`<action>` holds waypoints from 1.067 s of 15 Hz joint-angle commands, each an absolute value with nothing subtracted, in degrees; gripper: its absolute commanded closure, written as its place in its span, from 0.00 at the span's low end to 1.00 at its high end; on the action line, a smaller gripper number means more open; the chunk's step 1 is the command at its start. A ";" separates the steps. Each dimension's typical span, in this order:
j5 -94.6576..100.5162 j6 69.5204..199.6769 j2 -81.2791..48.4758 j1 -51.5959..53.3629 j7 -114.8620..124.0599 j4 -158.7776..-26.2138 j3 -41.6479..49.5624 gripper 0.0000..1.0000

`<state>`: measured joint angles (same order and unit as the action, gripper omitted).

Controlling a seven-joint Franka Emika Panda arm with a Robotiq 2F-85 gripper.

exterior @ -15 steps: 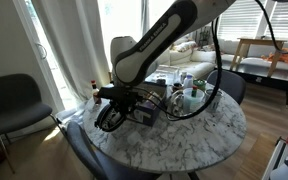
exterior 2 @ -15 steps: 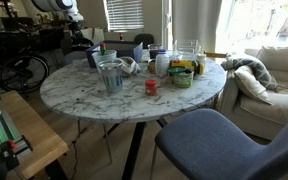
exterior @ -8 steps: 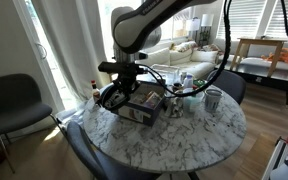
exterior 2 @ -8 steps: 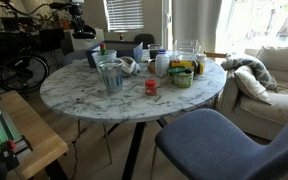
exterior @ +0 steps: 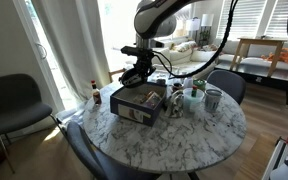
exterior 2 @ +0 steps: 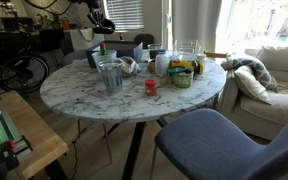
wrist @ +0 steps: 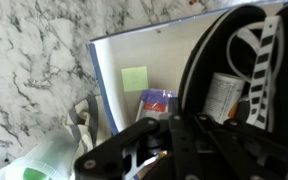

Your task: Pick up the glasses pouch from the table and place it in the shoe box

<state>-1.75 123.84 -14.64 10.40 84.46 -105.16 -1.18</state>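
My gripper (exterior: 140, 66) hangs above the shoe box (exterior: 134, 110), a dark low box on the marble table. It is shut on the glasses pouch (exterior: 131, 78), a black soft case that dangles under the fingers, clear of the box. In an exterior view the gripper (exterior 2: 102, 24) is high above the far side of the table. In the wrist view the pouch (wrist: 199, 70) fills the right side as a black shape with white markings. Below it lies the open box with its pale rim (wrist: 99, 80), a yellow note (wrist: 134, 78) and a purple item (wrist: 156, 100) inside. The fingertips are dark and hard to make out.
A small dark bottle with a red cap (exterior: 94, 90) stands left of the box. Cups and jars (exterior: 194, 98) crowd the table beyond it. A glass tumbler (exterior 2: 111, 75), a red jar (exterior 2: 151, 87) and a green tin (exterior 2: 182, 77) stand on the table. Chairs (exterior 2: 224, 140) surround it.
The gripper has risen from low over the table left of the box and swung up and right over the box, carrying the black pouch with it.
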 commanded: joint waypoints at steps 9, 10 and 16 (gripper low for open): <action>-1.54 121.92 -29.18 9.59 87.74 -94.49 -0.05 0.99; -1.63 121.65 -30.58 9.86 87.68 -93.34 -0.04 0.99; -3.77 119.94 -38.37 10.96 88.12 -86.32 -0.70 0.99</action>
